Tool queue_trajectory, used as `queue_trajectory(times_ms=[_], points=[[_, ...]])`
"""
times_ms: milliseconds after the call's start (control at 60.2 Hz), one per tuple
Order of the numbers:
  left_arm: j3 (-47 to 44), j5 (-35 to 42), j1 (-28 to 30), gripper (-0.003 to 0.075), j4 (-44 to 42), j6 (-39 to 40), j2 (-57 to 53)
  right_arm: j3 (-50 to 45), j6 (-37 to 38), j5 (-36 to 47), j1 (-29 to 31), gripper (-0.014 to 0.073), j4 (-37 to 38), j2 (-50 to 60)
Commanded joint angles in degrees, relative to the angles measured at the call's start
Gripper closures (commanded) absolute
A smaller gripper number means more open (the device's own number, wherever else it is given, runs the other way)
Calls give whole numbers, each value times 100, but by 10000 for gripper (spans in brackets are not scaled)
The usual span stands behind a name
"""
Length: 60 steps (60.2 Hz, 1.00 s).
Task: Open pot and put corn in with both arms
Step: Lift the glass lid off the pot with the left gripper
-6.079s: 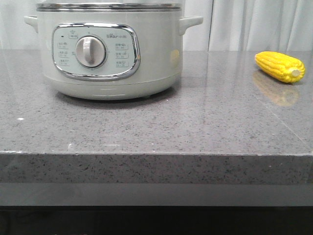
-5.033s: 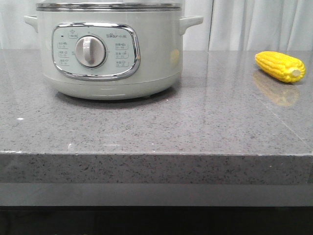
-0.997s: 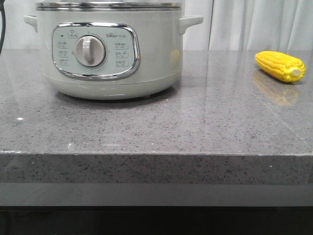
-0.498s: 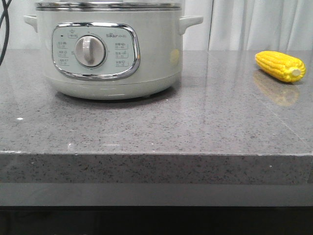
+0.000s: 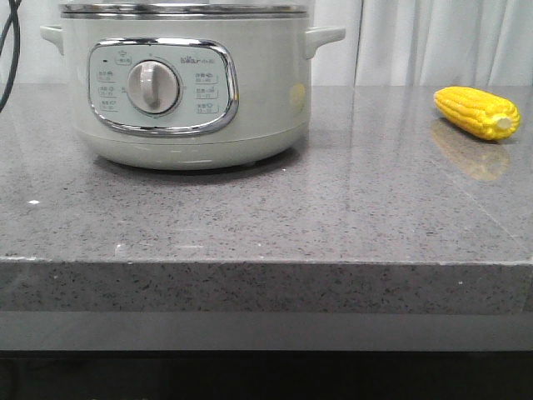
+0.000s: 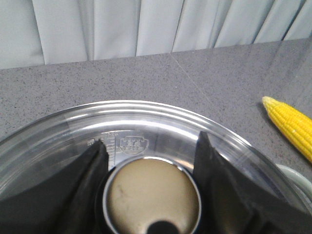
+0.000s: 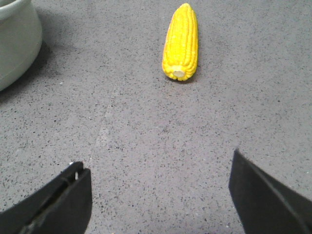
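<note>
The pale cream-green pot (image 5: 250,92) stands at the left of the grey counter with its glass lid (image 6: 146,114) on. My left gripper (image 6: 150,140) is over the lid, its two black fingers pressed against either side of the round cream lid knob (image 6: 151,195). The yellow corn (image 5: 476,112) lies on the counter at the far right, and also shows in the left wrist view (image 6: 292,126). My right gripper (image 7: 157,163) is open and empty above bare counter, with the corn (image 7: 181,41) ahead of it, stub end toward it. Neither gripper shows in the front view.
A black cable (image 5: 8,42) hangs at the front view's upper left edge. White curtains (image 5: 433,42) back the counter. The counter's front edge (image 5: 266,262) runs across the front view. The pot's side (image 7: 14,44) lies off to one side of the right gripper.
The black cable at the upper left has come further into the front view. The pot has not moved. The corn has not moved.
</note>
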<state>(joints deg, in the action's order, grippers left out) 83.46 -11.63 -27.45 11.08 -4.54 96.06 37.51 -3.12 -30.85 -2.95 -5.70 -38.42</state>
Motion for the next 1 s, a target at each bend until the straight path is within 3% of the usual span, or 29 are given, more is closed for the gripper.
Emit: queue_trajectory(times_ms=[0, 249, 565, 980], points=[[501, 407, -20, 429, 13, 13, -290, 194, -38, 314, 37, -2, -12, -16], [1168, -73, -20, 429, 13, 13, -471, 194, -38, 282, 37, -2, -12, -16], [1197, -842, 211, 429, -150, 13, -1332, 194, -38, 275, 37, -2, -12, -16], [-602, -1326, 1217, 429, -150, 13, -3117, 194, -38, 275, 37, -2, -12, -16]])
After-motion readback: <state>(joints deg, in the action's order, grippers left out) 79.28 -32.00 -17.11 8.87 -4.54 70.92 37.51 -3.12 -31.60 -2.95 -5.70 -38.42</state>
